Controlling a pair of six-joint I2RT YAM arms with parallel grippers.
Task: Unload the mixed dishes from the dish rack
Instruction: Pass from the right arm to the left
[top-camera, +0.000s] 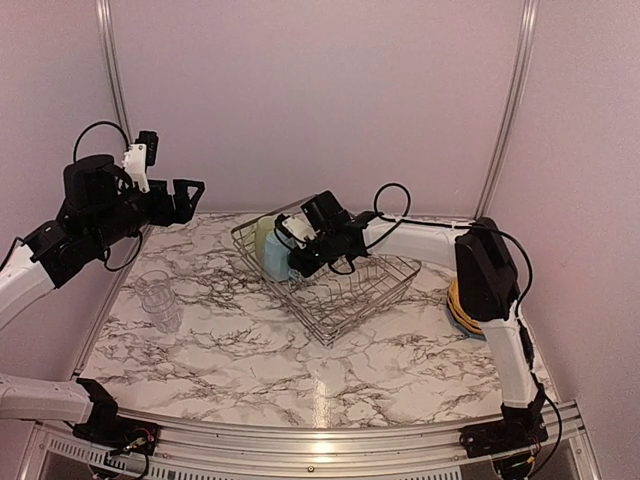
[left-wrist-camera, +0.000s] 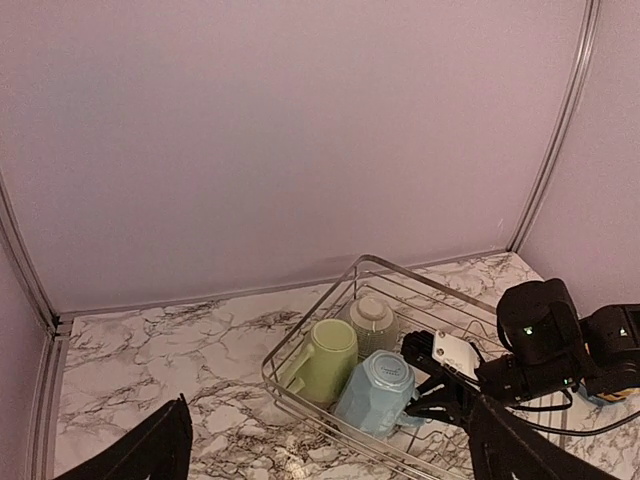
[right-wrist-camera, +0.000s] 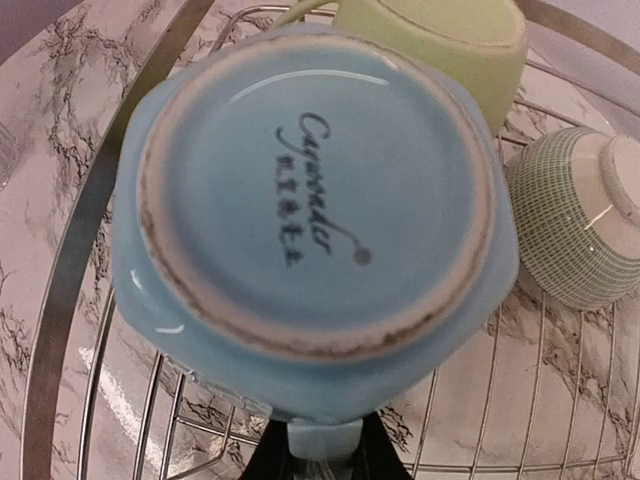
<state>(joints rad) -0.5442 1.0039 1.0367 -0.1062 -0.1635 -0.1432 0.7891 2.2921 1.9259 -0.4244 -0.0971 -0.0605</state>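
The mug (right-wrist-camera: 315, 190) sits upside down in the rack's (top-camera: 380, 288) left corner, just beside the green cup (right-wrist-camera: 440, 40) and the bowl (right-wrist-camera: 580, 230). The right gripper (right-wrist-camera: 325, 452) pinches its handle. The rack lies at the table's (top-camera: 250, 350) rear middle. The left gripper (top-camera: 188, 200) hangs wide open above the rear left corner.

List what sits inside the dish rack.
The dish rack holds an upturned light blue mug, a pale green cup and an upturned green bowl. The right gripper holds the mug's handle. Whatever lies under the upturned dishes is hidden.
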